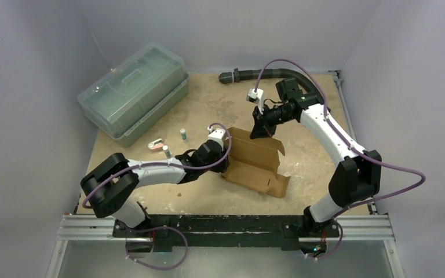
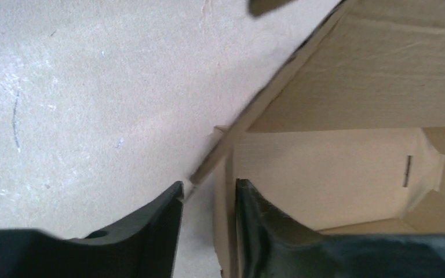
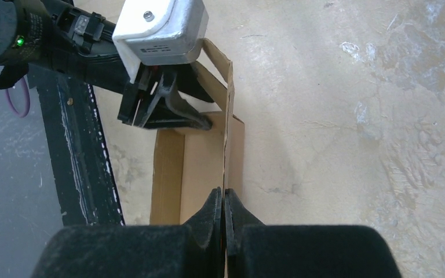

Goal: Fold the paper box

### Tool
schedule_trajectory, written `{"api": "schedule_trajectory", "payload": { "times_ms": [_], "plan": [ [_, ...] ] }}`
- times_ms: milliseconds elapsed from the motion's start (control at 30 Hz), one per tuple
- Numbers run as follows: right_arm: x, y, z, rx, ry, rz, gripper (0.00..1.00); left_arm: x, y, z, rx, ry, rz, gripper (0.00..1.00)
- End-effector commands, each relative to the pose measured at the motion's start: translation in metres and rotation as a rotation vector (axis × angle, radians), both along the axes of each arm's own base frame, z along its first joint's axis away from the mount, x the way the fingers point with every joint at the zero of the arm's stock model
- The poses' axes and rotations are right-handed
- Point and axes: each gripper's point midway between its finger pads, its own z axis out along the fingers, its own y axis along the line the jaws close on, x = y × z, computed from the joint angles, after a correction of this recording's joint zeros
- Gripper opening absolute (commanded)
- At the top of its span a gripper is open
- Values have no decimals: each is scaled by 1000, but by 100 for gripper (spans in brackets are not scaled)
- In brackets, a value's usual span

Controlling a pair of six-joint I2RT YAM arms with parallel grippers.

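The paper box (image 1: 255, 163), a brown cardboard die-cut, stands half formed on the table with its walls up and its flaps loose. My left gripper (image 1: 226, 157) is open at the box's left wall. In the left wrist view that gripper (image 2: 208, 188) straddles the wall's edge, one finger inside the box (image 2: 336, 156) and one outside, with a gap on the outer side. My right gripper (image 1: 262, 132) is shut on the top edge of the back wall. The right wrist view shows this gripper (image 3: 224, 197) pinching the thin cardboard edge of the box (image 3: 200, 168).
A large clear greenish lidded plastic bin (image 1: 133, 92) sits at the back left. A pink object (image 1: 156, 144) and two small vials (image 1: 183, 134) lie left of the box. A black pipe (image 1: 249, 75) runs along the back edge. A metal rail (image 1: 226, 227) bounds the near edge.
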Motion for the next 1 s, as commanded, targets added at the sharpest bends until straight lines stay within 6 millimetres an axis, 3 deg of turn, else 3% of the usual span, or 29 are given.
{"api": "schedule_trajectory", "payload": {
  "times_ms": [0,67,367,467,533,600,667,967],
  "plan": [
    [3,4,2,24,-18,21,0,7,2,-1,49,2,41,23],
    [3,4,2,25,-17,21,0,8,8,-4,101,0,52,0],
    [2,5,2,31,-16,24,0,7,21,-5,335,-81,105,0],
    [3,5,2,33,-15,25,0,6,19,-1,356,-91,95,16],
    [3,5,2,34,-14,26,0,5,18,-2,363,-87,87,21],
    [2,6,2,35,-12,27,0,4,18,-5,377,-79,83,20],
    [2,6,3,36,-13,28,0,4,18,-11,394,-69,75,1],
    [3,6,1,36,-9,28,0,5,21,-13,490,-105,96,0]
  ]
}}
